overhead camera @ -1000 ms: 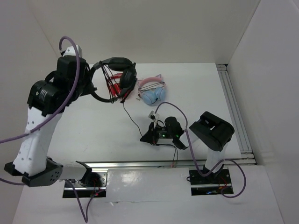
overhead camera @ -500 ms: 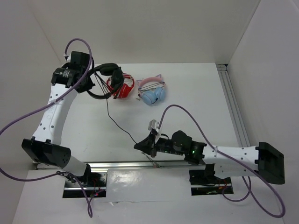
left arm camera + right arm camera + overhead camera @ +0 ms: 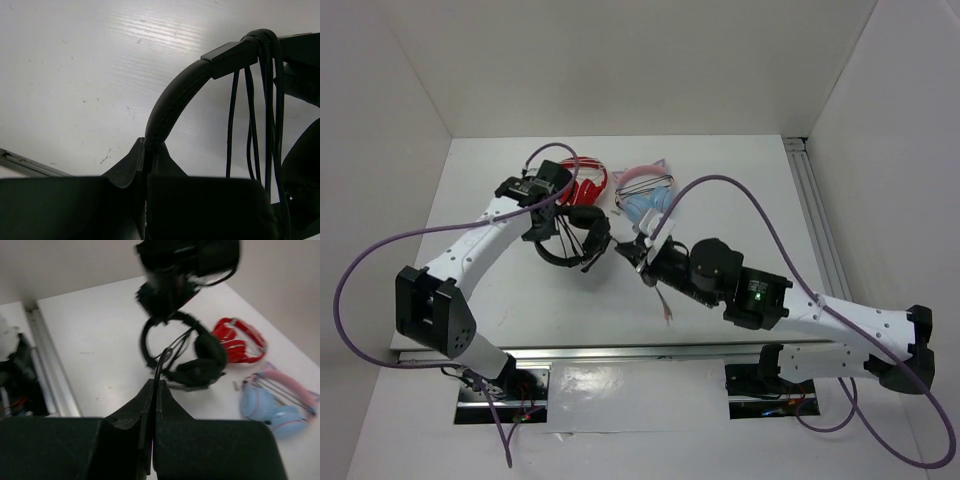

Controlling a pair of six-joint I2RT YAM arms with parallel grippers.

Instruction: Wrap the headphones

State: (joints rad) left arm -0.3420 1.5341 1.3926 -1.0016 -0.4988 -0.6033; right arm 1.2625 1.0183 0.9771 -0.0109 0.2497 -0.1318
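Black and padded, the headphones [image 3: 590, 238] are held up left of the counter's [image 3: 740, 190] middle, just in front of the red-and-white headphones [image 3: 585, 185], with the light-blue pair [image 3: 645, 205] off to their right. The left jaws come down from above and are pressed together on the headband [image 3: 170, 105], pinching it edge-on. The band arches up and away from them in the left wrist view. Several strands of the thin cable [image 3: 231, 125] hang looped over the headband near one earcup. I cannot tell whether the earcups touch the counter. To the right of the headset, near but apart, the right jaws are closed on a run of the same cable, which rises from their tips toward the earcups in the right wrist view.
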